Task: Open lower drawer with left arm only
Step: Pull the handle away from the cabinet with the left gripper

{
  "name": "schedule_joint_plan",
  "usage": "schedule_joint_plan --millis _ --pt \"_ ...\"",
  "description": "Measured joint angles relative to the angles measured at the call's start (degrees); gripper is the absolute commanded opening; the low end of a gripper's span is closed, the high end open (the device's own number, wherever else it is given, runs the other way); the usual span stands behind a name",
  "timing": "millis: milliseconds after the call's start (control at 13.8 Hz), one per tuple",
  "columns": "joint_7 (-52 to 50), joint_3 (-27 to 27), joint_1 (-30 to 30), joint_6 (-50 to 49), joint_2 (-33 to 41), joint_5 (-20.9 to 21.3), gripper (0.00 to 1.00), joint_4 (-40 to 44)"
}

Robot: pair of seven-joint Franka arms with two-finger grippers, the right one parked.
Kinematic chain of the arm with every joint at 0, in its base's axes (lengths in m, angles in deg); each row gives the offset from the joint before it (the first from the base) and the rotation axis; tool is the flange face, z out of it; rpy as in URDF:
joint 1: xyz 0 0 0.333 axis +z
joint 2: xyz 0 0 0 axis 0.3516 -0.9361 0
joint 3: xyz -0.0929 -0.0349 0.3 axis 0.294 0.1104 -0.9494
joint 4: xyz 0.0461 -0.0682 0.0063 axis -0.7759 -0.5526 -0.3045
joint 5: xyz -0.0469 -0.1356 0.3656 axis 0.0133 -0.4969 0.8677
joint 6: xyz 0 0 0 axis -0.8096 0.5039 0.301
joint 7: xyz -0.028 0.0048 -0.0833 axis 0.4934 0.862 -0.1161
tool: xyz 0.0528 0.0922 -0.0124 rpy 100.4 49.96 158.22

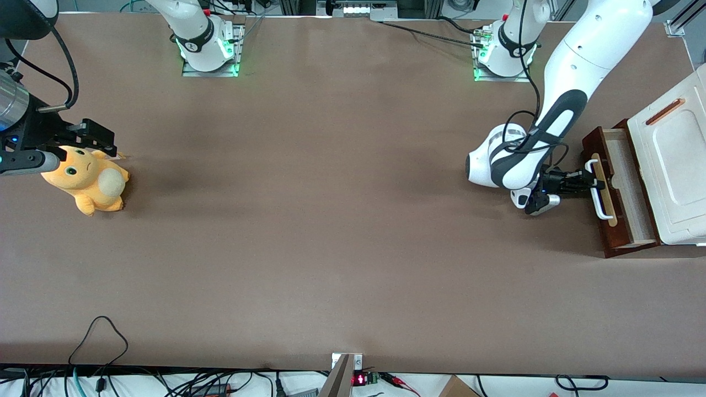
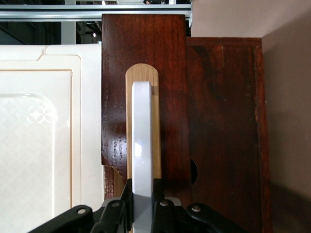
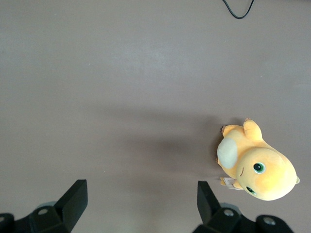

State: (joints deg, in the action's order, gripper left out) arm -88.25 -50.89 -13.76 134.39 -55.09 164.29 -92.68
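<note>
At the working arm's end of the brown bench (image 1: 331, 220), the left arm (image 1: 573, 82) reaches down to a small cabinet (image 1: 675, 160) with a white moulded top. The lower drawer (image 1: 620, 190) stands pulled partway out of the cabinet, its pale wood interior showing between the dark reddish-brown front and the white top. A tan wooden strip (image 1: 602, 184) runs along the drawer front, and a white U-shaped bar handle (image 1: 598, 196) sits over it.

The gripper (image 1: 587, 182) is level with the drawer front, its black jaws clenched on the white handle (image 2: 142, 145). In the left wrist view the bar passes between the two black fingers (image 2: 158, 201), which press against it on either side, with the tan strip (image 2: 154, 126) directly under the bar and the dark drawer front (image 2: 170, 87) around it. Beside the drawer front in that view lies the cabinet's white top (image 2: 43, 136).

A black cable (image 1: 529, 116) trails along the left arm's forearm to the wrist.

Toward the parked arm's end of the bench, well apart from the cabinet, a yellow-orange plush toy (image 1: 88, 182) lies on the surface.
</note>
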Motion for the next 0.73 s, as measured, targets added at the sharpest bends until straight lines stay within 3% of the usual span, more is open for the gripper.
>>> schedule_joint_plan --millis 727 --pt "0.20 2.58 -1.30 -0.15 -0.05 -1.55 0.03 0.69"
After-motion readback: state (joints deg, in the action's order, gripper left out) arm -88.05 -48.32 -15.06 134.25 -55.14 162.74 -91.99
